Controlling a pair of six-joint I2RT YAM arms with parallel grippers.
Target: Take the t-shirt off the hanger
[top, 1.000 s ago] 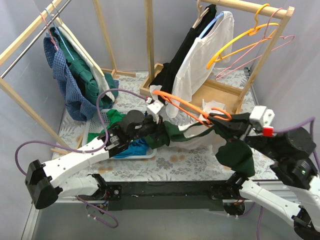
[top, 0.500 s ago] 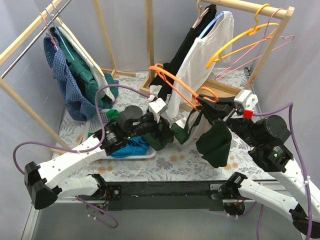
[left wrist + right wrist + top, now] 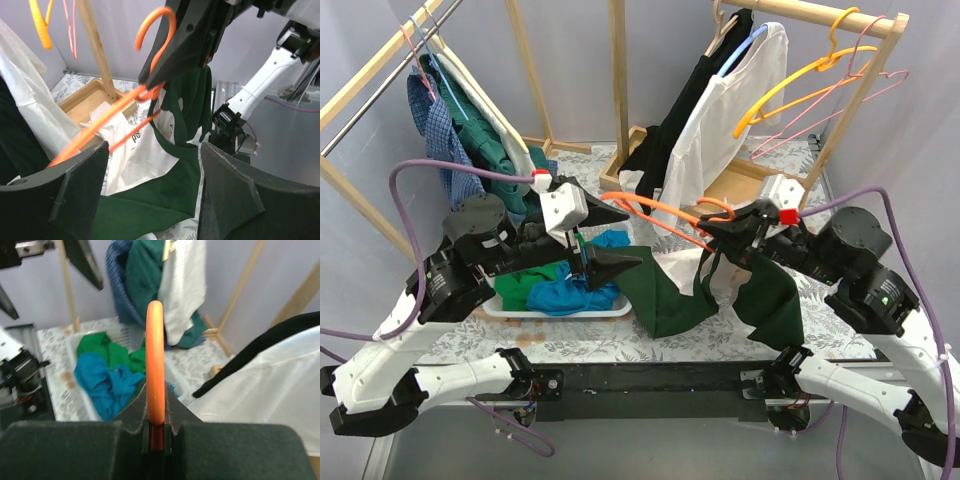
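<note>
My right gripper (image 3: 718, 226) pinches the orange plastic hanger (image 3: 665, 210) aloft so the dark green fabric t-shirt (image 3: 665, 295) drapes free; my left gripper (image 3: 611, 238) stands spread, empty, alongside it.

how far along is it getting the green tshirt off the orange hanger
Partly done: most of the orange hanger is bare. In hand: the right pincer clamps it; the left pincer is open, empty. Left: the green t-shirt still hangs from the hanger beside the right pincer.

left fingers (image 3: 612, 267) opened, drawn back, green t-shirt (image 3: 665, 295) released, drooping to table
</note>
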